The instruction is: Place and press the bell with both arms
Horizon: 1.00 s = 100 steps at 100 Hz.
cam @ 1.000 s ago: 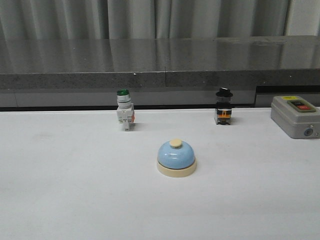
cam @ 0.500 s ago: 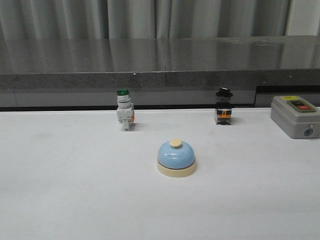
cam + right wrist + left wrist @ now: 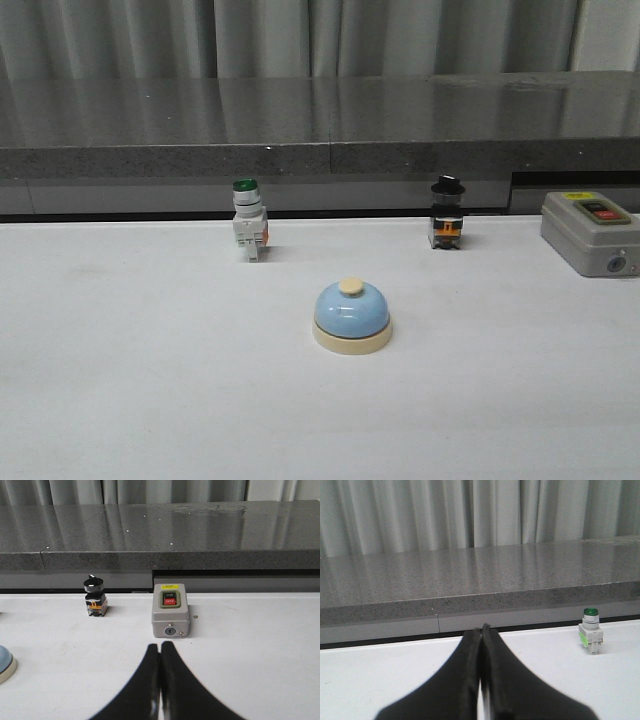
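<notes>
Both sets of jaws, left gripper [image 3: 481, 680] and right gripper [image 3: 160, 685], are pressed together, holding nothing.

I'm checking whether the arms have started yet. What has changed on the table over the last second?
Nothing visibly changed. The bell sits at the same spot on the white table, with the green-capped switch, black-knob switch and grey box unmoved behind it. No arm has entered the front view.
</notes>
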Each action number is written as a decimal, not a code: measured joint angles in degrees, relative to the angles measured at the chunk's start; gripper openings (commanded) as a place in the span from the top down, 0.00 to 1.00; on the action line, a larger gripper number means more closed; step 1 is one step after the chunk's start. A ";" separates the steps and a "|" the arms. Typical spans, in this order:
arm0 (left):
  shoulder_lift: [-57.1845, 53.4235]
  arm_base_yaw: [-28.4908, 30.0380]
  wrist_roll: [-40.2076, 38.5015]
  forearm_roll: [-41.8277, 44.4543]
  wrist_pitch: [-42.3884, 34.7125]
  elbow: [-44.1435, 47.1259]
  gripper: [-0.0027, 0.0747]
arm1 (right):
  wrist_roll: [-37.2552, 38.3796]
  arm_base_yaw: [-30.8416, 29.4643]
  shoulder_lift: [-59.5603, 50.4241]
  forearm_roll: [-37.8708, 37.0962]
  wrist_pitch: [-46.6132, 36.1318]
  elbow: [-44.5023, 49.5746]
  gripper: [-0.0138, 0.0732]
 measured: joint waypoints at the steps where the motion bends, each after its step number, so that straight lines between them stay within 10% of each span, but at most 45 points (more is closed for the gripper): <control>1: 0.00 0.00 0.00 0.00 0.00 0.00 0.99 | 0.00 0.00 0.00 0.00 0.00 0.00 0.91; 100: 0.00 0.00 0.00 0.00 0.00 0.00 0.99 | 0.00 0.00 0.00 0.00 -4.51 0.00 0.91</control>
